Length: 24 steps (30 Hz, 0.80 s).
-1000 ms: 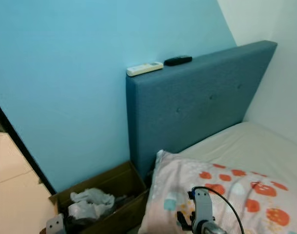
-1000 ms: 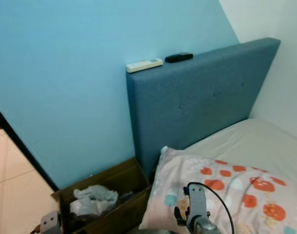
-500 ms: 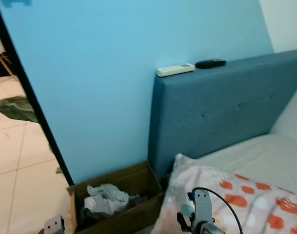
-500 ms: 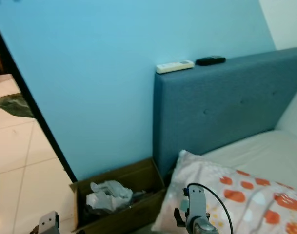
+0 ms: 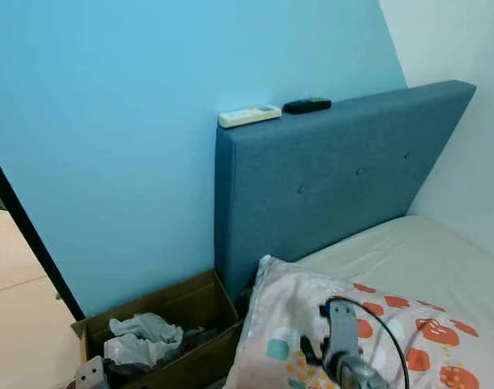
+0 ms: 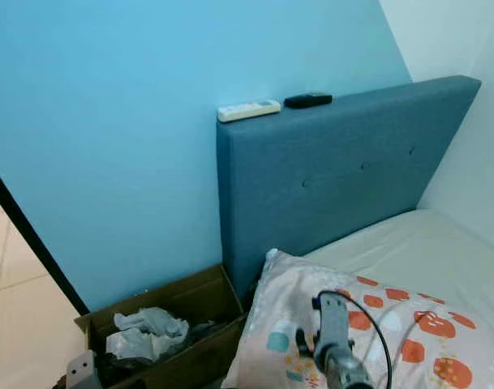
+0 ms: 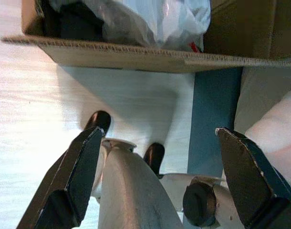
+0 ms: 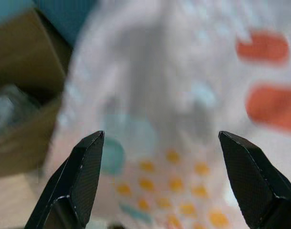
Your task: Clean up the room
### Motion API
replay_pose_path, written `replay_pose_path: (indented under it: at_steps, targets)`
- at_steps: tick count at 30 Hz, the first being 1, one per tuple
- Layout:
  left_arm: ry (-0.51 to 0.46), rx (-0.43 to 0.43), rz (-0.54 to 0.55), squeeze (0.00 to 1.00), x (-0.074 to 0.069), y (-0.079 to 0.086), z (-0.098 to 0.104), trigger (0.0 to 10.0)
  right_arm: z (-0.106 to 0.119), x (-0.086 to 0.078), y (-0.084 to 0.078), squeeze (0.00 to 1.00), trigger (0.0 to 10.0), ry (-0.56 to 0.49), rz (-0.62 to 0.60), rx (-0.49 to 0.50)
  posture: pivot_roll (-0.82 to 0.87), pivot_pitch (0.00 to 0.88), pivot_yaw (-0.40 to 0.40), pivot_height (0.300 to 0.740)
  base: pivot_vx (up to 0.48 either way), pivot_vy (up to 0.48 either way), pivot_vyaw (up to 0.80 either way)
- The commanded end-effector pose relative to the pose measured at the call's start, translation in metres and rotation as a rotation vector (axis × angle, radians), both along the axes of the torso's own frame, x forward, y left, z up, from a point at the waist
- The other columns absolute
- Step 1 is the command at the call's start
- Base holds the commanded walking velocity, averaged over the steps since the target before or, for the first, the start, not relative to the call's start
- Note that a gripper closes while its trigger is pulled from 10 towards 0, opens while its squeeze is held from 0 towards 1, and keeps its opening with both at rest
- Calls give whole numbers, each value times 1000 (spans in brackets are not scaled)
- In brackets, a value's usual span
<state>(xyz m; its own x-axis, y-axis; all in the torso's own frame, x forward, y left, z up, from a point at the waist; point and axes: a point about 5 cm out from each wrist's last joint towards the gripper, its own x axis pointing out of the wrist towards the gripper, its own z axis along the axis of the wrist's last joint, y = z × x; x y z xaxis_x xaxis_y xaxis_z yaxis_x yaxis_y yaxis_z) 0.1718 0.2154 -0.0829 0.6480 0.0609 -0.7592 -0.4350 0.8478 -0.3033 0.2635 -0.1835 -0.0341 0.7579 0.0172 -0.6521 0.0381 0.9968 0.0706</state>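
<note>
wall (image 5: 125,121): blue, backs everything; dark door frame edge at its left.
bed (image 5: 409,255): bare beige mattress, pushed into the corner against the white side wall.
headboard (image 5: 336,178): blue padded, upright against the wall; its flat top edge serves as a shelf.
pillow (image 5: 311,324): pink, orange and teal blobs, lies at the head end of the bed, corner overhanging toward the box. Judged to be the likely thing to tidy, since the right arm is over it.
cardboard box (image 5: 190,304): open, on the floor in the gap between wall and bed; acts as a bin, holds crumpled plastic bags (image 5: 141,339) and dark stuff.
white remote (image 5: 249,116): flat on headboard top, near its left end.
black remote (image 5: 307,104): just beside the white one, same ledge.
right tool (image 8: 159,181): fingers spread wide, empty, hovering above the pillow; blurred wrist view, so likely in motion.
left tool (image 7: 155,176): fingers wide apart, empty, hangs low over the floor just short of the box's near wall; robot's own leg below it.
next, judged: right tool must drop onto the pillow and pinch fabric; soft, will sag.
</note>
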Motion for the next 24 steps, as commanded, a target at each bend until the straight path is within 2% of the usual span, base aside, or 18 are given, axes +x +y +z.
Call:
replay_pose_path:
  at_steps: [1,5,9,15,21,22,23,24]
  targets:
    - [12,9,-1,0,-4,2,-1,10000,1,2,1,0,10000,-15,-12,19,-31,0,-71,740,0,-480,0]
    - [-2,-16,20,0,-2,0,-1,10000,11,13,4,0,10000,-62,0,23,-29,0,-70,740,0,-384,0]
    - [-45,-21,42,0,10,1,5,10000,17,20,1,0,10000,-89,-11,18,-30,0,-73,740,0,0,0]
    - [-78,-16,36,0,19,1,10,10000,23,26,-1,0,10000,-114,-18,3,-34,0,-71,740,0,0,0]
    - [-74,-3,43,0,17,3,10,10000,33,34,-16,0,10000,-149,-103,-18,-31,0,-72,740,0,0,0]
    - [-72,-1,48,0,15,4,9,10000,36,35,-24,0,10000,-153,-146,-32,-30,0,-71,740,0,0,0]
    - [-72,-1,48,0,15,4,9,10000,36,35,-24,0,10000,-153,-146,-32,-30,0,-71,740,0,0,0]
    - [-73,1,54,0,14,6,9,10000,38,35,-35,0,10000,-153,-207,-43,-29,0,-70,740,0,0,0]
